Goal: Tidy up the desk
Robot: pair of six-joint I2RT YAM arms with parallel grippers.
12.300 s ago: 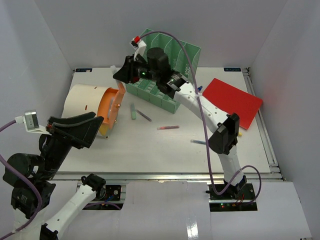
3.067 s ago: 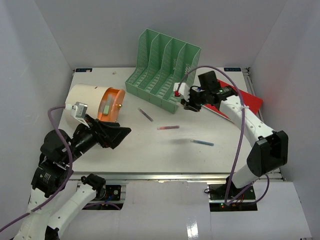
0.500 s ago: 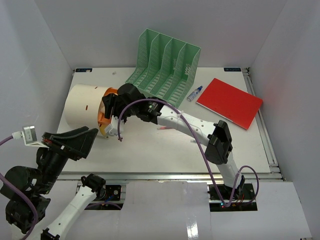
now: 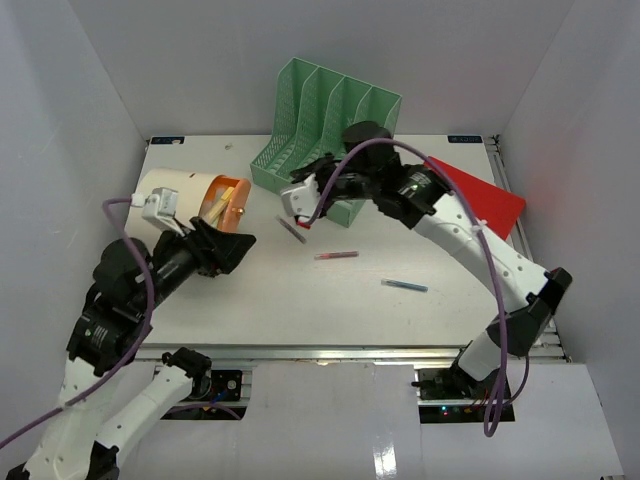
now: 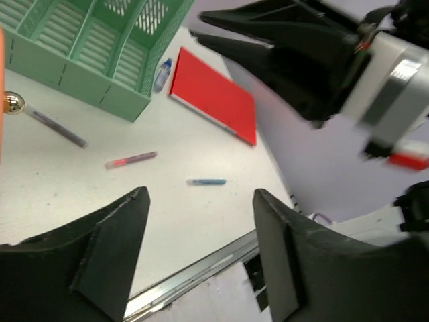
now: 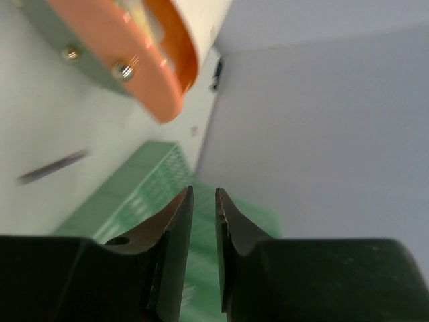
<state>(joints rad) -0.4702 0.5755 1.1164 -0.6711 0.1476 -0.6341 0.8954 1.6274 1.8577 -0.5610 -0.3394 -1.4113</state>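
Observation:
The white desk (image 4: 300,310) has a silver front rail (image 4: 330,352). A cream canister (image 4: 170,190) with an orange rim (image 4: 226,200) lies on its side at the left. A purple pen (image 4: 292,230), a red pen (image 4: 336,256) and a blue pen (image 4: 404,286) lie loose mid-desk. My left gripper (image 4: 225,250) is wide open and empty just in front of the canister; its wrist view (image 5: 200,194) looks over the pens. My right gripper (image 4: 320,170) hovers at the green organizer's (image 4: 330,130) front, jaws almost together with nothing between them (image 6: 204,194).
A red notebook (image 4: 490,205) lies at the back right, partly under my right arm. In the left wrist view a small blue-capped bottle (image 5: 161,74) lies between the organizer (image 5: 87,47) and the notebook (image 5: 214,94). White walls enclose the desk on three sides.
My right gripper has pulled back from the canister's mouth to the organizer's front. My left gripper has come down and forward to just in front of the canister.

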